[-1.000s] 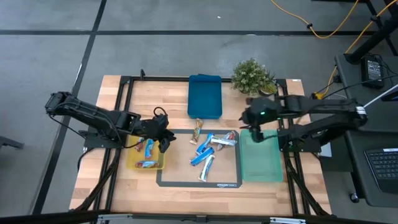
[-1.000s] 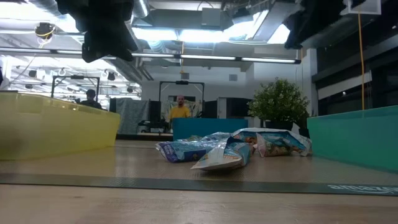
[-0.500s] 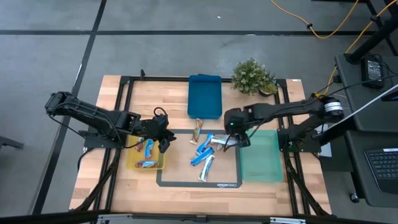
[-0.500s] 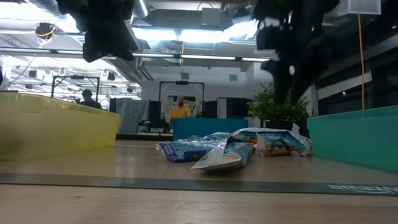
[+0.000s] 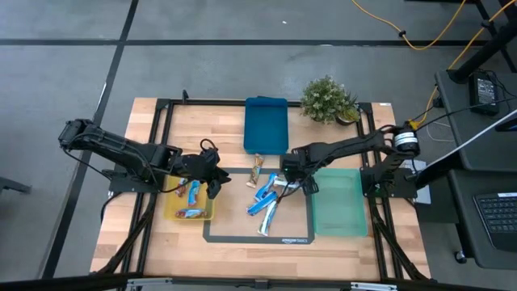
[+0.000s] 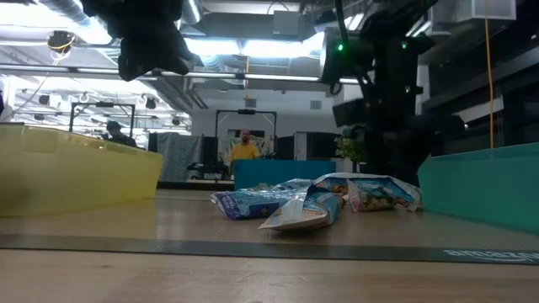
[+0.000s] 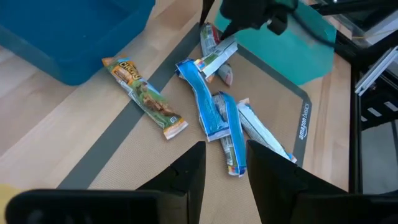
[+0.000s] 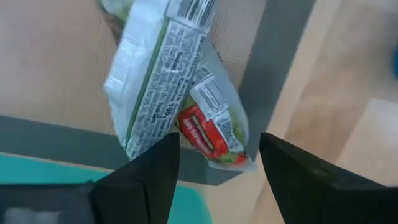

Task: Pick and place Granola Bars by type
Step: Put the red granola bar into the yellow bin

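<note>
So on the left, the left gripper (image 5: 212, 176) hangs over the inner edge of the yellow tray (image 5: 171, 212), fingers apart with nothing between them. My guess is it's parked there because that tray is one of the sorting bins: a couple of bars (image 5: 191, 194) are already lying in it, so one type seems to go there.

Middle of the counter (image 5: 153, 242) is the grey mat (image 5: 242, 239), with the unsorted pile (image 5: 271, 198) lying loose on it, mostly blue-and-white wrappers crossed over each other. One brownish bar (image 5: 257, 170) lies apart from the heap, half off the mat near the blue tray (image 5: 266, 125), which looks like another bin.

Right side: the right gripper (image 5: 292, 174) is down low at the pile's right end, just beside the green tray (image 5: 339, 206). Its wrist view shows the fingers spread wide on either side of two silvery bars (image 8: 180, 93), one with a red patch, not touching them as far as I can see. Looks like it's lined up to pinch one.

Hard to read stuff: from above the arm covers those bars, the low view can't separate wrappers, and I can't count the overlapped ones.
</note>
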### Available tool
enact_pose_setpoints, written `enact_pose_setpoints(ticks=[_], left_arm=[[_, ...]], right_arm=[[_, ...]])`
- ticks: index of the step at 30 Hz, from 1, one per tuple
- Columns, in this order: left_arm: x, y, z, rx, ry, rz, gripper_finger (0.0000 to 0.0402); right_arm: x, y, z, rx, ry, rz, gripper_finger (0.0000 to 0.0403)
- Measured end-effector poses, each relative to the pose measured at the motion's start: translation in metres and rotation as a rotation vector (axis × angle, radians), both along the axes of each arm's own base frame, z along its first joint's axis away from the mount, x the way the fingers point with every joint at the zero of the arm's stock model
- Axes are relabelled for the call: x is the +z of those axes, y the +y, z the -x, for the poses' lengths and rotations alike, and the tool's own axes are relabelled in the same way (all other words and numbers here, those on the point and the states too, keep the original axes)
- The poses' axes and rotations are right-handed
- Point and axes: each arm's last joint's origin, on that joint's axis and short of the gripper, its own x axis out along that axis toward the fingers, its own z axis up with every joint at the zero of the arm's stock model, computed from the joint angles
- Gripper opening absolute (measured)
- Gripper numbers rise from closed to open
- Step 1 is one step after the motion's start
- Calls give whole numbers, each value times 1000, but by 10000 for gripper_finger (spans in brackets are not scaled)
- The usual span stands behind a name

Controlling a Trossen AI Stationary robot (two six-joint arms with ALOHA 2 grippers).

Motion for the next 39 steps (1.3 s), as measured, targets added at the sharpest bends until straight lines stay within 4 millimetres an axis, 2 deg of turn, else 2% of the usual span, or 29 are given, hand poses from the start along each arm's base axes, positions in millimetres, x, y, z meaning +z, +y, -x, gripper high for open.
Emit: enact_pose_setpoints(ticks=[5, 10, 13, 20, 23, 26, 32, 39], left_arm=[[0, 0, 0, 0, 0, 0, 106], [0, 0, 0, 0, 0, 0, 106], [0, 0, 0, 0, 0, 0, 106], [0, 0, 0, -2, 1, -9, 106], [0, 0, 0, -3, 1, -9, 106], [0, 0, 0, -2, 1, -9, 106], [0, 0, 0, 0, 0, -23, 106], [0, 1, 0, 7, -1, -39, 106]], right_arm=[[-14, 0, -3, 1, 48, -18, 223], [-18, 1, -4, -2, 60, -28, 211], [-18, 1, -4, -3, 60, -27, 183], [-18, 1, -3, -32, 60, -23, 92], [-17, 1, -3, -34, 61, -21, 68], [-15, 1, -1, -46, 56, -18, 61], [12, -1, -1, -66, 29, 43, 64], [73, -5, -11, -136, -88, 178, 53]])
